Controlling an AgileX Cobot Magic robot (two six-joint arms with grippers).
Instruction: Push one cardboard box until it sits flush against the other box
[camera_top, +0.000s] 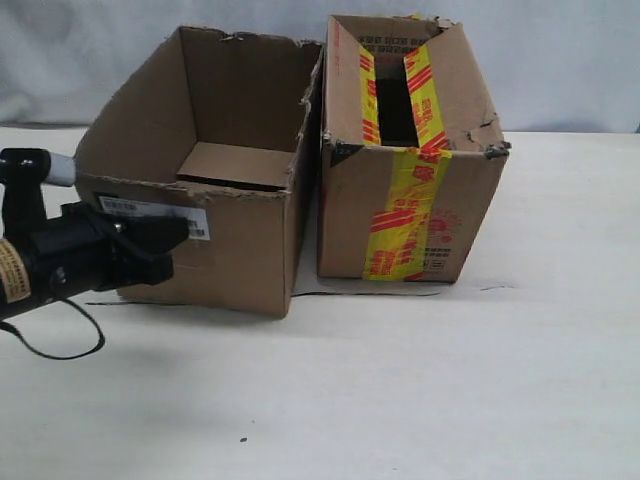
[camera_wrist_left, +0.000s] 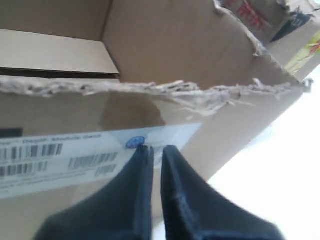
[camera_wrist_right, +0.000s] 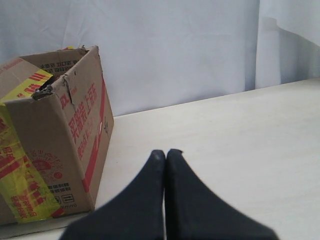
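The plain cardboard box (camera_top: 240, 250) stands open-topped on the left, with its white barcode label (camera_top: 155, 215) on the face towards me. The other box (camera_top: 400, 210), with yellow-and-red tape, stands just to its right. Their upper edges nearly meet, and a narrow gap shows lower down. My left gripper (camera_top: 182, 236) is shut with nothing between its fingers; its tips rest against the labelled face (camera_wrist_left: 60, 155) of the plain box (camera_wrist_left: 200, 60). My right gripper (camera_wrist_right: 166, 152) is shut and empty, low over the table beside the taped box (camera_wrist_right: 50, 145). It is out of the exterior view.
The boxes rest on a pale table (camera_top: 400, 400) with a white cloth backdrop (camera_top: 560, 60) behind. A black cable (camera_top: 60, 345) loops under my left arm. A loose cardboard flap (camera_top: 235, 165) lies inside the plain box.
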